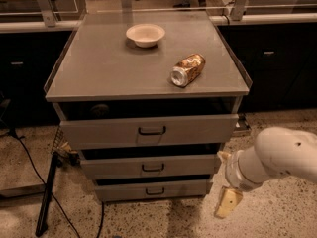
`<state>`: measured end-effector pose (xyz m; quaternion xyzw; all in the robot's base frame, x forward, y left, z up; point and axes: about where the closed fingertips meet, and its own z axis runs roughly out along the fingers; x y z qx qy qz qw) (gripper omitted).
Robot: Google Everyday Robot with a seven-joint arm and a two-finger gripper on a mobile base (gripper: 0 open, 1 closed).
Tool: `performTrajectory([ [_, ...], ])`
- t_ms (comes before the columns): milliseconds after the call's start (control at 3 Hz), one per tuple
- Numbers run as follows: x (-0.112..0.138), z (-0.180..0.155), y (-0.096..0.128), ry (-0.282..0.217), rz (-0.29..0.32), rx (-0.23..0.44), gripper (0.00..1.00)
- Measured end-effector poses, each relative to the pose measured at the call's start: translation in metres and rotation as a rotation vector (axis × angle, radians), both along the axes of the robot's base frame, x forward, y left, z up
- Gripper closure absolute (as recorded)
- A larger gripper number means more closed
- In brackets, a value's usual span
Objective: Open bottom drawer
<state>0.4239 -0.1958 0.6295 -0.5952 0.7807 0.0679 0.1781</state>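
The bottom drawer point(153, 190) is the lowest and narrowest grey front of the cabinet, with a small dark loop handle point(155, 191). It looks pushed in, slightly behind the middle drawer point(151, 166) and the top drawer point(148, 131) above it. My gripper point(227, 201) hangs at the end of the white arm point(277, 157), low and just right of the bottom drawer's right end, above the floor. It touches nothing.
A white bowl point(145, 34) and a tipped can point(187, 69) lie on the cabinet top point(99, 68). A dark pole point(47, 195) and cables point(29, 157) lie on the speckled floor to the left. Dark cabinets stand behind.
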Motion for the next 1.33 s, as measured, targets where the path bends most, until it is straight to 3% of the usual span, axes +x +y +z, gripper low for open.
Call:
performTrajectory([
  [333,0.001,-0.092,0.009,0.018,0.012,0.027,0.0],
  [667,0.001,-0.093,0.009,0.018,0.012,0.027,0.0],
  [1333,0.01,-0.154,0.03,0.024,0.064,0.077,0.0],
])
